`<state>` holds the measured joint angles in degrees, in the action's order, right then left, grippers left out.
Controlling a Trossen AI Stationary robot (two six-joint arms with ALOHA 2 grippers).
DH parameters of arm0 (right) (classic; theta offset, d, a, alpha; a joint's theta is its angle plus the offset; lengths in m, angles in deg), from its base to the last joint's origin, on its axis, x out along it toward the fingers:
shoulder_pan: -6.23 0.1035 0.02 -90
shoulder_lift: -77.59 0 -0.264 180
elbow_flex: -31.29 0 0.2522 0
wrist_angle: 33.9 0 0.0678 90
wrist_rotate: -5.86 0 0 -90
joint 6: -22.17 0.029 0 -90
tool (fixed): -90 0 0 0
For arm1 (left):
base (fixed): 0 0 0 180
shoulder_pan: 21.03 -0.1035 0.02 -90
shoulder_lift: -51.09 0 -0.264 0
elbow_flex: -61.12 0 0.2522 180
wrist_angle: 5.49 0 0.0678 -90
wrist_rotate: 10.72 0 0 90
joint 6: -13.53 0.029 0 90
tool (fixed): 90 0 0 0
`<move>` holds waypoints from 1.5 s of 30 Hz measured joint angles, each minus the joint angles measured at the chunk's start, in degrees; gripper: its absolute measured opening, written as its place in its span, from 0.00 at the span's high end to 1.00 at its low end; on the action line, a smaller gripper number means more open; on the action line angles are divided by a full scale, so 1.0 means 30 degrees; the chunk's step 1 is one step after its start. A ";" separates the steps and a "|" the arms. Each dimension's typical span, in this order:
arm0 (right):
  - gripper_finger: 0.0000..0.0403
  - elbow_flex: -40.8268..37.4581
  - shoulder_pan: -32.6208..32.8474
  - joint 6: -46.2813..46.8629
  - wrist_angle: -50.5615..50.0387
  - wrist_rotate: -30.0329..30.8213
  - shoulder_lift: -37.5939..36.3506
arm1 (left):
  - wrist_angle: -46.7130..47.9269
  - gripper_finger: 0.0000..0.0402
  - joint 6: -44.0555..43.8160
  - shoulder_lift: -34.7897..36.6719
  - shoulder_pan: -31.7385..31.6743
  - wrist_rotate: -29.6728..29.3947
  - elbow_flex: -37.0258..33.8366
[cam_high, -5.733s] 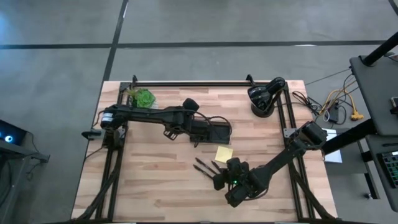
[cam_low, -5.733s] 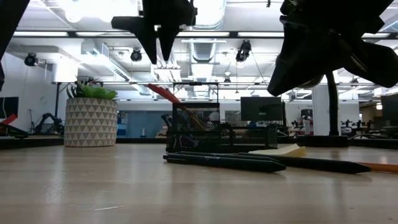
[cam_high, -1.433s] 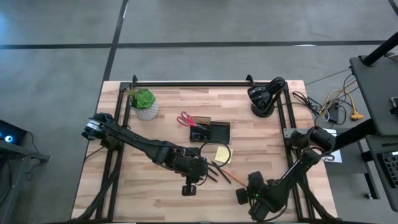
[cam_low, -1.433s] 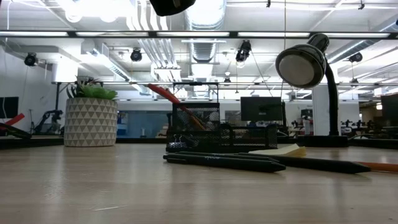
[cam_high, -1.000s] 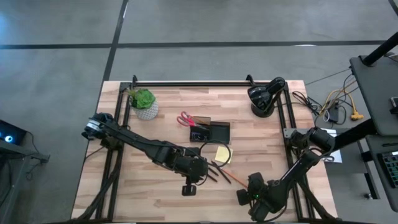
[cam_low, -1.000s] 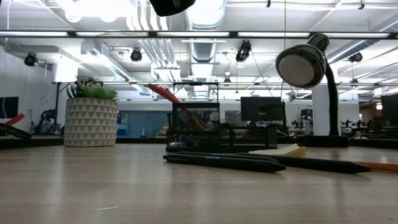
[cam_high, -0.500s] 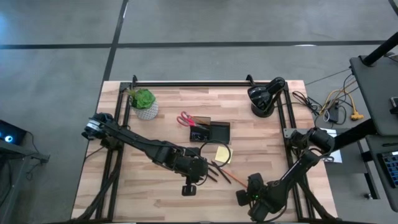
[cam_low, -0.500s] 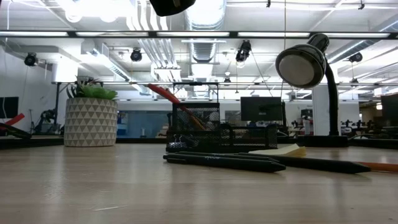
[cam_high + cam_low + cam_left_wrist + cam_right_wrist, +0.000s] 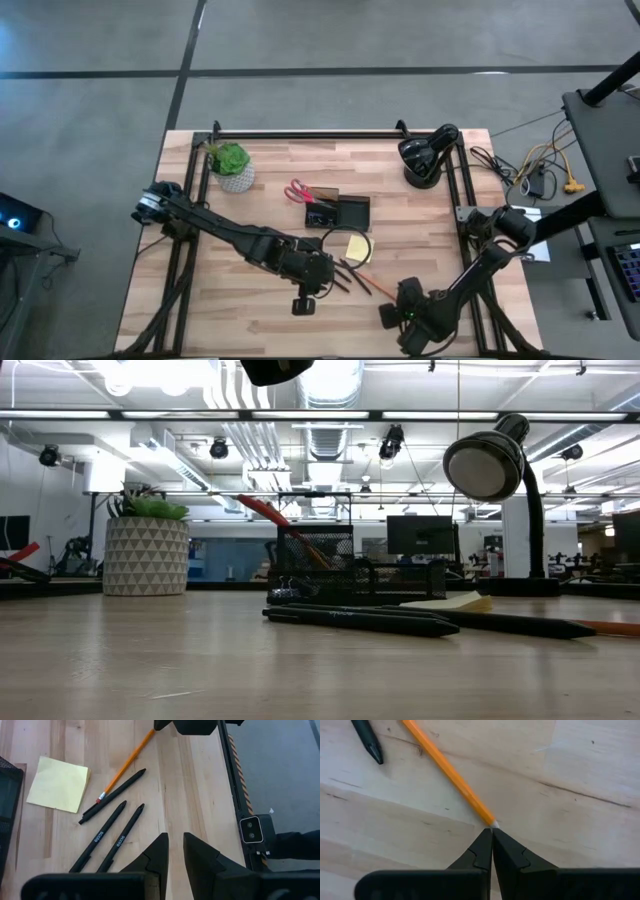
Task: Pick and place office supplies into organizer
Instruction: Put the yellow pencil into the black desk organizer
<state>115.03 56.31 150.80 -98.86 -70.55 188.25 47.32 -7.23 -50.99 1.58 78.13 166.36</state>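
Right hand (image 9: pixel 491 834): nearest the table's front edge, fingers pressed together and holding nothing, its tip just touching or almost touching the bare end of the pencil (image 9: pixel 449 771).
Left hand (image 9: pixel 172 851): a little farther in, at about 9 o'clock from the right hand; fingers a narrow slit apart, empty, hovering over the near ends of the pens (image 9: pixel 113 795).
Pens: three black ones lay fanned on the table (image 9: pixel 260 320), close together, at 10 o'clock from the left hand in its wrist view.
Pencil: orange, loose, slanting from the pens toward the right hand.
Sticky pad (image 9: pixel 358 247): yellow, flat, just beyond the pens, near the organizer.
Organizer (image 9: pixel 338 211): dark mesh tray near the table's middle, at 12 o'clock from the pad; the red-handled scissors (image 9: pixel 298 191) stood in its left part.
Farthest: plant (image 9: pixel 232 164) at 10 o'clock and lamp (image 9: pixel 425 157) at 2 o'clock of the organizer.
Doing the step well: I judged a pen pick was due. The left hand should widen first, straddle one pen across its length, and avoid nudging its neighbours.
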 joint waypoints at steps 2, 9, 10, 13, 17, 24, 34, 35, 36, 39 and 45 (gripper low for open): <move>0.98 0.0007 -0.0058 -0.0007 -0.0006 0.0015 0.0057 | 0.0000 0.90 0.0000 0.0000 0.0000 -0.0003 0.0000; 0.98 -0.0118 -0.0144 -0.0087 -0.0001 0.0000 0.0159 | 0.0000 0.90 0.0000 0.0000 0.0000 -0.0010 0.0000; 0.98 -0.0162 -0.0144 -0.0079 0.0011 0.0000 0.0159 | 0.0000 0.90 0.0006 0.0000 0.0000 -0.0015 -0.0006; 0.98 -0.0204 -0.0137 -0.0077 0.0052 0.0007 0.0159 | 0.0000 0.90 0.0021 0.0000 0.0000 -0.0015 0.0000; 0.98 -0.0007 -0.0128 -0.0080 0.0018 0.0307 0.0147 | 0.0000 0.90 0.0051 0.0000 0.0000 -0.0027 0.0000; 0.98 0.1835 -0.0279 0.0097 -0.5586 -0.0211 -0.0207 | -0.0007 0.90 0.0058 0.0000 0.0000 -0.0080 -0.0003; 0.98 0.0158 -0.0647 0.0145 -0.3196 -0.1702 -0.1196 | -0.0443 0.90 0.0058 0.0000 0.0000 -0.0066 -0.0297; 0.98 -0.0088 -0.0654 0.0131 -0.2716 -0.1756 -0.1196 | -0.0476 0.90 0.0058 0.0000 0.0000 -0.0063 -0.0402; 0.98 -0.0254 -0.0662 0.0132 -0.2326 -0.1732 -0.1196 | -0.0477 0.90 0.0047 0.0000 0.0000 -0.0066 -0.0529; 0.98 -0.0372 -0.0697 0.0131 -0.2147 -0.1575 -0.1196 | -0.0481 0.90 0.0021 0.0000 0.0000 -0.0057 -0.0922; 0.98 -0.0676 -0.0713 0.0213 -0.2036 -0.1917 -0.1196 | -0.0543 0.90 -0.0464 -0.0017 0.0022 0.0056 -0.1304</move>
<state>113.00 54.17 151.44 -104.97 -76.30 184.66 45.69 -8.62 -51.04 1.65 78.30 162.45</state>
